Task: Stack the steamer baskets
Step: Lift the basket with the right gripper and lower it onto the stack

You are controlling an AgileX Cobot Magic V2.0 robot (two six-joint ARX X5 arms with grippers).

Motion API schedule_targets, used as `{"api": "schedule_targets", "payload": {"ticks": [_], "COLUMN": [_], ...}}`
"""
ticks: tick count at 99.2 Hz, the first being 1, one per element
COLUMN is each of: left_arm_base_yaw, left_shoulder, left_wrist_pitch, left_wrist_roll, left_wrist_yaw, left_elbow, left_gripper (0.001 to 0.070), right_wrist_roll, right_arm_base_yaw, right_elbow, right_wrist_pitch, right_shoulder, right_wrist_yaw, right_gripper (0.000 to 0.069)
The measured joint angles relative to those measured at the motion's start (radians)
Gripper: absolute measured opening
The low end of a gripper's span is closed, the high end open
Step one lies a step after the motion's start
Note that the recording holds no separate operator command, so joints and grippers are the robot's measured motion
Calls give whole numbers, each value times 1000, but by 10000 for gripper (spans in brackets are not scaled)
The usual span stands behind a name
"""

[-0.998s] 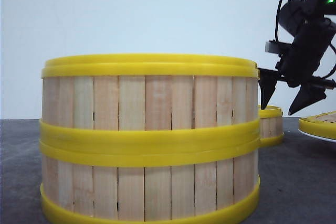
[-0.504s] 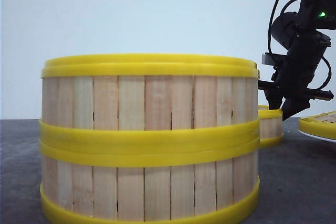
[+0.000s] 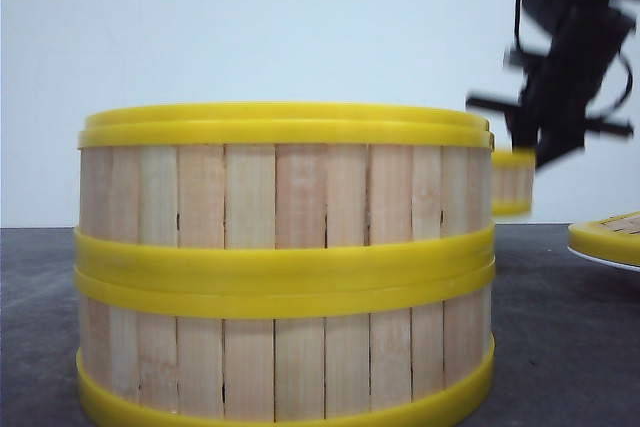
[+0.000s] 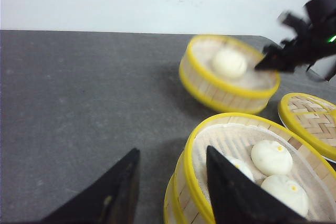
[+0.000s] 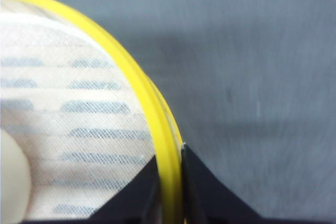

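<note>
Above the dark surface, beyond the two-basket stack, the right hand was clamped on the yellow rim of the lifted steamer basket, one finger inside the rim and one outside. That basket hung clear of the surface, tilted and blurred, with a cloth liner and one white bun in it. From the front it showed only as a small part just past the stack's right edge, about level with the stack's top rim, under the blurred right arm.

The left hand was open, its dark fingers spread, one over the stack's top basket and the other outside it over the surface. The stack's upper basket held a cloth liner and three white buns. To the right of the stack lay the woven, yellow-rimmed lid, resting on a white plate whose edge just showed.
</note>
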Motion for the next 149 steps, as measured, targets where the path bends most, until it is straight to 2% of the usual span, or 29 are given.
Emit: {"api": "schedule_targets", "payload": {"ticks": [27,49,62,89,107,149], "left_arm_base_yaw": [0,0,0,0,0,0], "left_shoulder": [0,0,0,0,0,0], "left_wrist_pitch": [-7,-47,-56,-56,-55,-56], "left_wrist_roll": [0,1,6,15,16,16], "left_wrist_yaw": [0,0,0,0,0,0], "left_elbow": [0,0,0,0,0,0], "left_gripper": [228,228,228,228,228,228], "right_wrist_roll": [-69,-150,-179,-235,-265,-310], "right_arm_base_yaw": [17,91,159,344,452,517], "right_elbow": [18,18,21,21,21,21], "right_wrist_pitch": [-178,-351,-421,-518,-525,-530], "right_shoulder": [-260,-483,-551,-517,-461,-314], "right_wrist_yaw": [-84,-162,-178,-145,-48,24], "right_gripper": [30,30,29,29,29,29]}}
